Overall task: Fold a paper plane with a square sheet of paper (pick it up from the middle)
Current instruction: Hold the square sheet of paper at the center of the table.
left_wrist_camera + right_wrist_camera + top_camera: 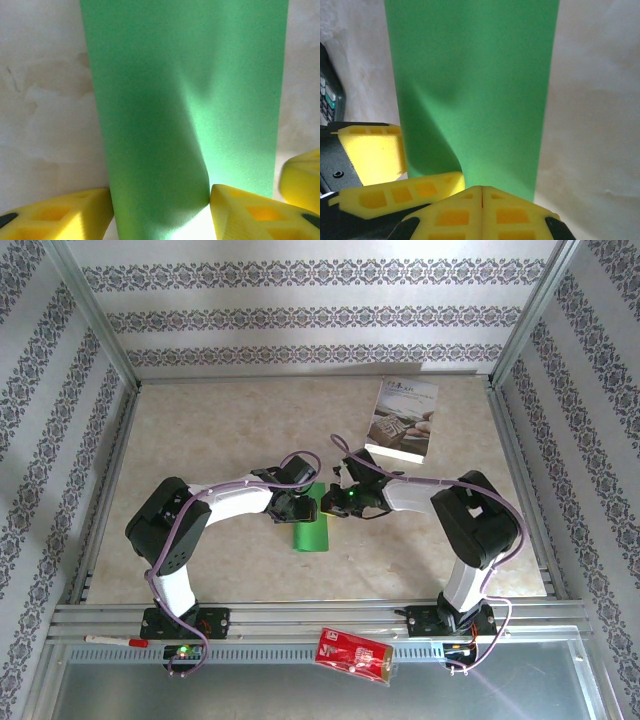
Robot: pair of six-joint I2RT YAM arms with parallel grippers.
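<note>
Top external view: the green paper (311, 536) lies as a narrow folded strip near the middle of the surface (200, 430), its long axis running 12 to 6 o'clock. Both arms meet over about the middle of its length.
Left gripper (296, 506): reaches in from 9 o'clock. In the left wrist view the gripper (160, 194) has its fingers spread, one beside the strip's edge and the other over the paper, with nothing clenched.
Right gripper (332, 502): reaches in from 3 o'clock. In the right wrist view the gripper (482, 190) has its fingers pressed together about midway along the strip; I cannot tell whether paper is caught between them.
Paper shape: a soft buckle near the grippers means the layers are not lying flat.
Bystanders: booklet (403, 420) at 1 o'clock of the paper and red packet (352, 656) at 6 o'clock, both well apart from it.
Step in hand: likely flattening the lengthwise fold; no pointed nose shows yet.
Next move: probably one gripper pins the strip while the other presses the buckle out, gently so the thin paper neither skids nor tears.
</note>
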